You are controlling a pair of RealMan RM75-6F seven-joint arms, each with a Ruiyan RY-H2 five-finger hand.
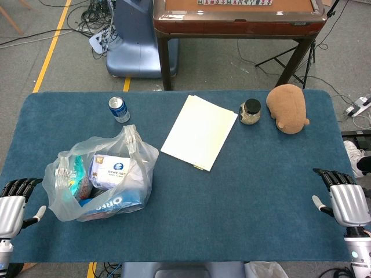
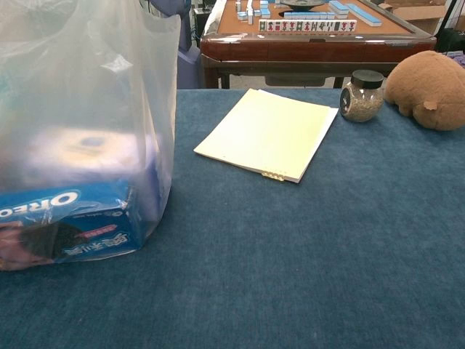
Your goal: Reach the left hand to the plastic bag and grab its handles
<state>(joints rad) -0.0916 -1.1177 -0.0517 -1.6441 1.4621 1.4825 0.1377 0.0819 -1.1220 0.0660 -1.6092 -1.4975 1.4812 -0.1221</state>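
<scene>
A clear plastic bag (image 1: 101,179) stands on the blue table at the near left, holding an Oreo box (image 2: 69,222) and other packets. One handle (image 1: 131,139) sticks up at its far side, the other (image 1: 59,174) lies at its left. In the chest view the plastic bag (image 2: 87,109) fills the left side. My left hand (image 1: 13,205) hovers above the table's left edge, just left of the bag and apart from it, fingers spread, holding nothing. My right hand (image 1: 346,200) hovers above the right edge, also empty.
A soda can (image 1: 119,109) stands beyond the bag. A pale yellow notepad (image 1: 200,131) lies mid-table, with a small jar (image 1: 250,112) and a brown plush toy (image 1: 287,108) at the far right. A wooden mahjong table (image 1: 237,17) stands behind.
</scene>
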